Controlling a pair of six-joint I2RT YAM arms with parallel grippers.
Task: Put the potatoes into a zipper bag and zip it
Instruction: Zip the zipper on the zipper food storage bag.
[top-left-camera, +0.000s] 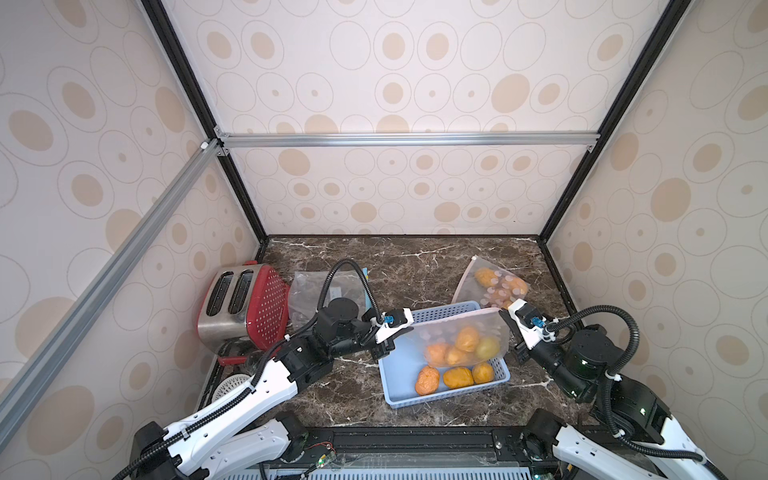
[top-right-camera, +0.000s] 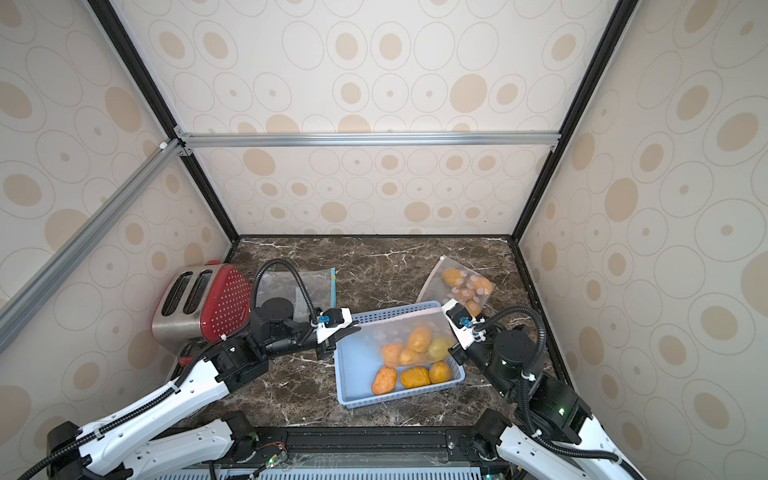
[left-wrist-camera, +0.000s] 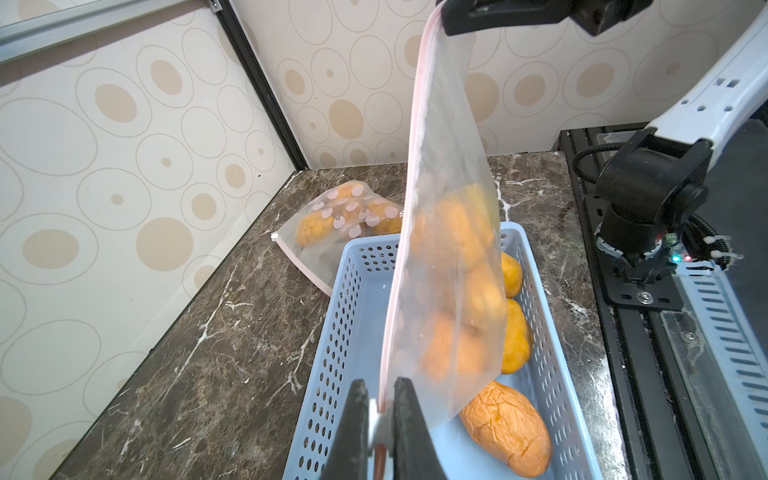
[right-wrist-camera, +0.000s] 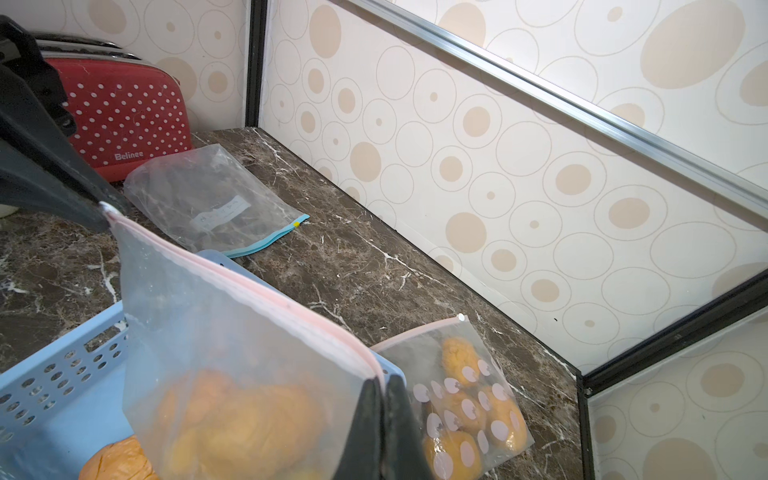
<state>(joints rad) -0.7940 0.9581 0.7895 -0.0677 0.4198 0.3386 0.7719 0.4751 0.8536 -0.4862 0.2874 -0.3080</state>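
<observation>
A clear zipper bag (top-left-camera: 453, 328) with a pink zip strip hangs stretched above the blue basket (top-left-camera: 399, 400). Several potatoes (top-left-camera: 467, 338) sag in its bottom, one of them yellowish-green (top-left-camera: 487, 348). My left gripper (top-left-camera: 405, 332) (left-wrist-camera: 380, 386) is shut on one end of the strip, with the white slider between its jaws. At the other top corner my right gripper (top-left-camera: 505, 316) (right-wrist-camera: 384, 380) is shut on the strip. Three loose potatoes (top-left-camera: 458, 377) lie in the basket under the bag (left-wrist-camera: 449, 166) (right-wrist-camera: 232, 332). Whether the strip is sealed along its length I cannot tell.
A second bag (top-left-camera: 494, 286), dotted and holding potatoes, lies at the back right behind the basket. An empty bag with a blue zip (top-left-camera: 307, 295) lies at the back left next to a red toaster (top-left-camera: 243, 303). A white round object (top-left-camera: 232, 384) sits below the toaster.
</observation>
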